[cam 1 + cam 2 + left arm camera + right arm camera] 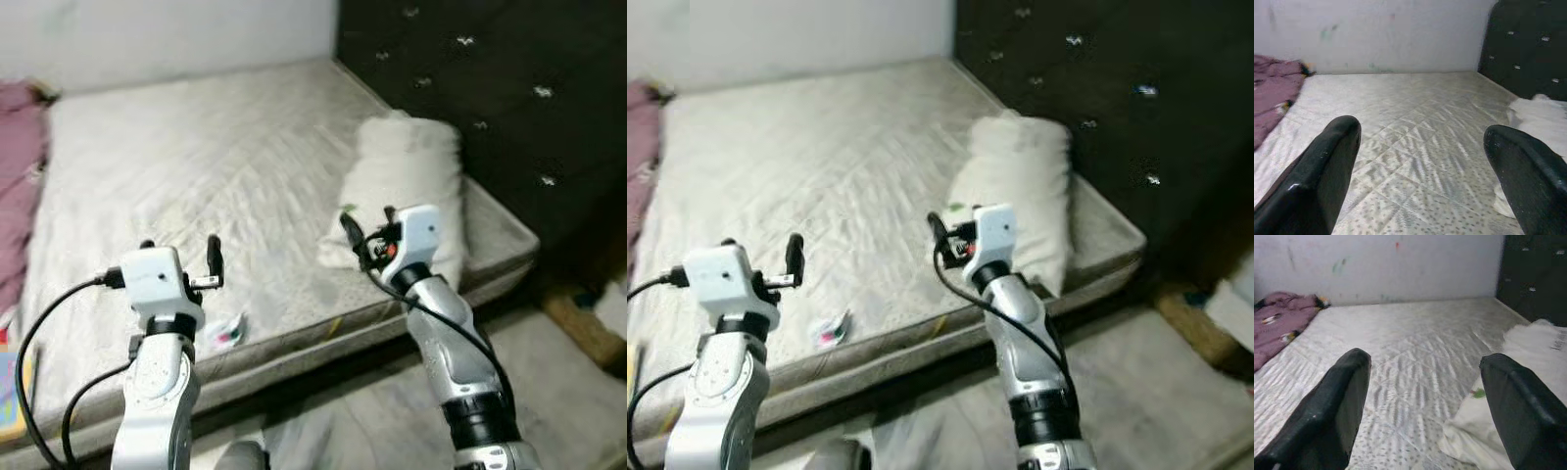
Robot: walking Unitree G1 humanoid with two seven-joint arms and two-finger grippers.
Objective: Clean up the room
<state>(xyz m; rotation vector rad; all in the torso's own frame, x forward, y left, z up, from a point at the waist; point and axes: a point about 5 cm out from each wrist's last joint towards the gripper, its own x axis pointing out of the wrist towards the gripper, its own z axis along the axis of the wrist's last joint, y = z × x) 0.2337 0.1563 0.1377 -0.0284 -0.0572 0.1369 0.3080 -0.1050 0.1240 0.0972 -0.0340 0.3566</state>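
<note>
A bare quilted mattress [196,176] is lying against a pale wall [1381,34] that is showing small green and red marks. A dark tufted headboard [490,88] with shiny buttons is standing along the mattress's right-hand side. On the floor to the right, a brownish box-like thing [578,328], too blurred to identify, is sitting beside the bed's near corner.

There was one bare quilted grey mattress [196,166], one white pillow [411,176], one purple-pink blanket [18,186], one small pink-and-green wrapper [227,333], and one dark tufted headboard [509,88].
</note>
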